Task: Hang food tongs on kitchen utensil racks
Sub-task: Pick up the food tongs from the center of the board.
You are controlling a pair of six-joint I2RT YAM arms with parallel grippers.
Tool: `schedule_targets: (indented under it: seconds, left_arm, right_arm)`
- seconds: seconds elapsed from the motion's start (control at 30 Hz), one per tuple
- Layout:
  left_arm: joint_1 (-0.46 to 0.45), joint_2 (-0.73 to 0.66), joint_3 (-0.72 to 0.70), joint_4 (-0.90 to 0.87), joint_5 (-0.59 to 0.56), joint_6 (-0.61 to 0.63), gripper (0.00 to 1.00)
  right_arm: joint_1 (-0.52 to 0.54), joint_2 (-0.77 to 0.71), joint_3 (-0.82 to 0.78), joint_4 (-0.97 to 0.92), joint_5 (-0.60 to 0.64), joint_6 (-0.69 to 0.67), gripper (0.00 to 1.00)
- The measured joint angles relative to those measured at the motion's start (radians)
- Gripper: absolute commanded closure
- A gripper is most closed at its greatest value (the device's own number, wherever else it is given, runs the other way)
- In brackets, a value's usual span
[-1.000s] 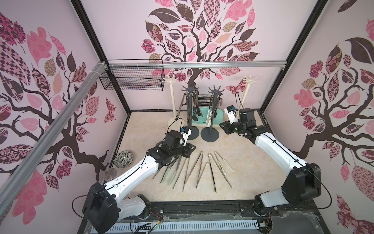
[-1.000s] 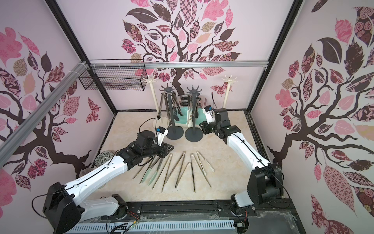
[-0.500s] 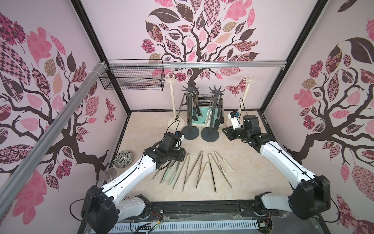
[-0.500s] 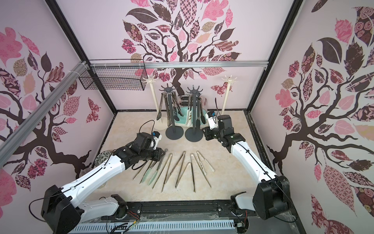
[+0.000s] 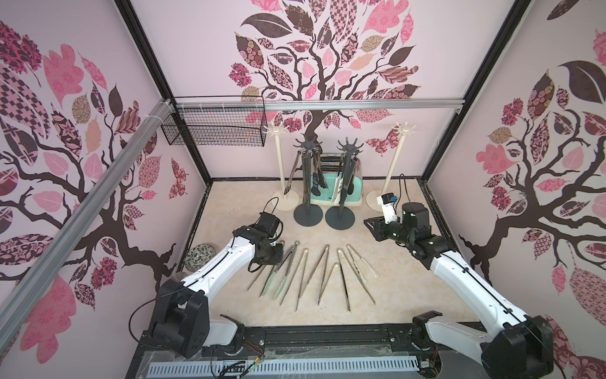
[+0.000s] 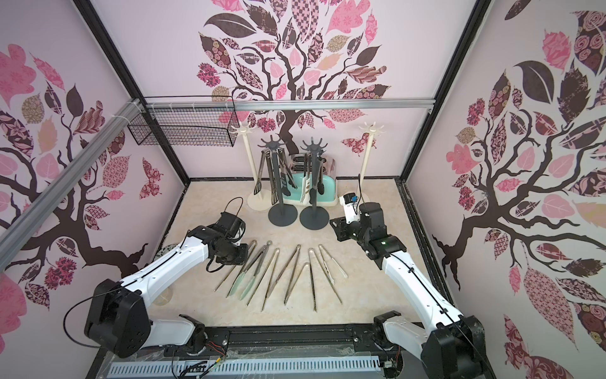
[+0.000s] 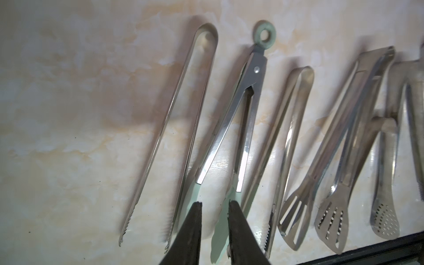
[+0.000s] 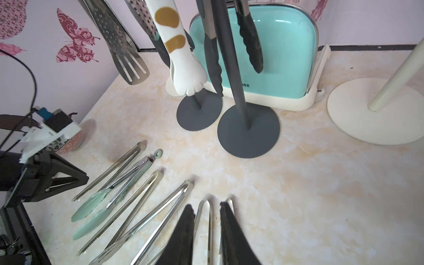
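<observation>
Several food tongs (image 5: 314, 272) lie fanned on the marble table in both top views. My left gripper (image 7: 214, 203) hovers over the mint-tipped, ring-ended tongs (image 7: 249, 91) at the fan's left end, jaws slightly open with nothing between them. In a top view its body (image 5: 271, 255) hides the fingers. My right gripper (image 8: 206, 205) is narrowly open and empty above the table (image 5: 410, 288), right of the fan (image 5: 373, 226). Two dark grey kitchen utensil racks (image 5: 307, 183) (image 5: 342, 187) carry hanging tongs. Two cream racks (image 5: 282, 164) (image 5: 393, 164) flank them.
A mint toaster (image 5: 352, 192) stands behind the dark racks. A black wire basket (image 5: 216, 129) hangs on the back rail at left. A patterned bowl (image 5: 199, 261) sits by the left wall. The black front rail (image 5: 328, 338) borders the table.
My left gripper has come away from the dark rack's base, toward the front and down over the fan's left end. My right gripper has drawn back from the racks.
</observation>
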Motion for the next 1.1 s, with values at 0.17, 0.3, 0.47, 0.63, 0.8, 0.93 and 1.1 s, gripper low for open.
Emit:
schedule_targets:
  seconds: [0.17,0.3,0.47,0.63,0.8,0.93,1.1]
  left_arm:
    - [0.003,0.098,0.025,-0.019,-0.026,0.031,0.76]
    - [0.013,0.134,0.025,-0.02,-0.048,0.04,0.76]
    - [0.023,0.183,0.056,-0.027,-0.066,0.058,0.77]
    - [0.029,0.243,0.117,-0.025,-0.066,0.09,0.76]
    - [0.032,0.298,0.151,-0.022,-0.063,0.113,0.77]
    - [0.032,0.328,0.15,-0.014,-0.055,0.12,0.77]
    - [0.032,0.363,0.138,0.004,-0.051,0.124,0.78]
  right_arm:
    - [0.0,-0.035,-0.04,0.001,0.005,0.013,0.76]
    - [0.0,-0.04,-0.043,0.006,0.005,0.024,0.76]
    - [0.0,-0.047,-0.043,0.013,0.004,0.026,0.76]
    - [0.0,-0.06,-0.052,0.021,0.004,0.026,0.76]
    - [0.0,-0.066,-0.052,0.021,0.004,0.026,0.76]
    - [0.0,-0.072,-0.052,0.022,0.0,0.026,0.76]
    - [0.0,-0.072,-0.055,0.024,-0.001,0.026,0.76]
